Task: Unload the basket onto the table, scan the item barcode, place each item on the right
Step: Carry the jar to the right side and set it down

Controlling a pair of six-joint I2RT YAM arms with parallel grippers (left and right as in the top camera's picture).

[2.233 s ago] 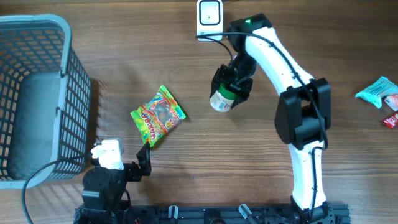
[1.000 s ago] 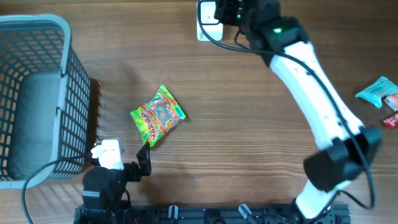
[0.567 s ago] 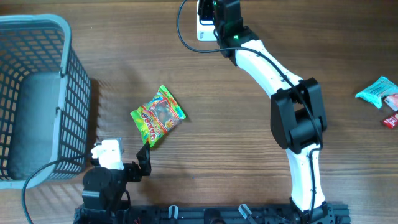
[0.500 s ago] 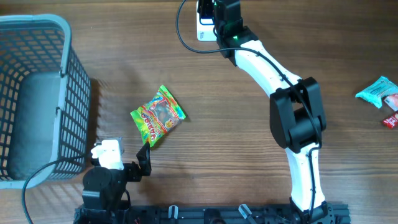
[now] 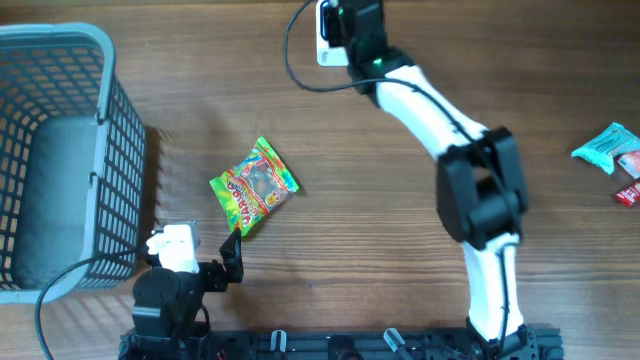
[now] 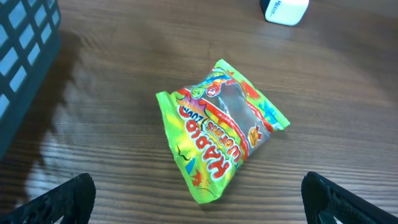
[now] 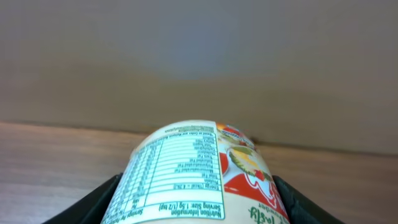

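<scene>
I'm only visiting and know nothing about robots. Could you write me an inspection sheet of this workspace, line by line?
Surface: wooden table, no spills seen.
Job's things: cup with a printed label, held up near the white scanner.
Clutter: gummy worms bag; grey basket on the left; snack packets at the right edge.
Grippers: right gripper shut on the cup; left gripper open and empty, near the bag.
Cables: black cable loops from the right arm; another lies beside the basket.
Surroundings: plain wall beyond the table.
</scene>
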